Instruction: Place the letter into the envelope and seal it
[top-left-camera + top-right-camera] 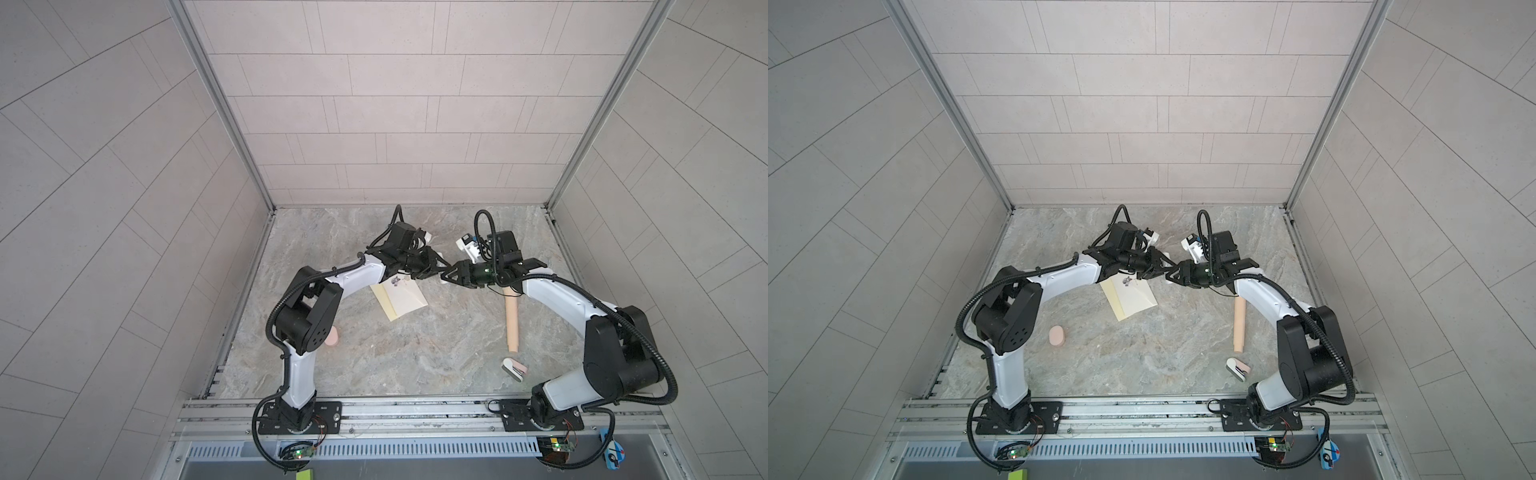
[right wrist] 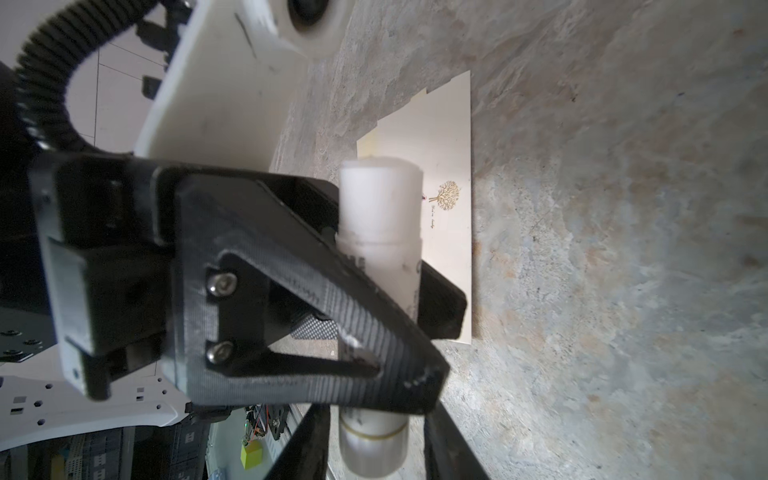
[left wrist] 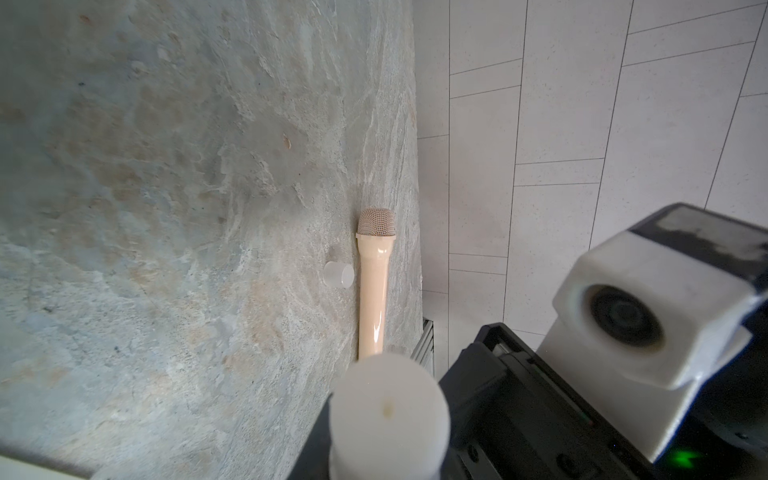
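Cream envelope (image 1: pixel 405 297) lies flat on the marble-look table (image 1: pixel 374 365), at the centre of both top views and just below-left of where the two grippers meet. Its tree mark faces up. A pale yellow paper (image 1: pixel 384 309) peeks out along its left edge. No separate letter in view; probably inside already, cannot confirm. Flap state unclear.

Above it the left gripper (image 1: pixel 436 268) pinches a white glue stick (image 2: pixel 380 216) mid-barrel. The right gripper (image 1: pixel 451 277) has its fingers (image 2: pixel 444 440) either side of the stick's banded base; cannot tell if the pads touch.

Step looks like readying glue for the seal, by a base twist or a handover. To do it well: hold the barrel steady, take the base squarely, keep the bare glue end off fingers and table, then bring it down to the flap edge.

Around it:
- Left forearm covers the envelope's upper-left corner, so it is tight there.
- Beige microphone (image 1: pixel 512 324) and small white cap (image 3: pixel 338 275) lie centre-right, well apart from the envelope.
- Pink oval (image 1: pixel 1056 336) is lower left.
- None of these blocks the envelope.
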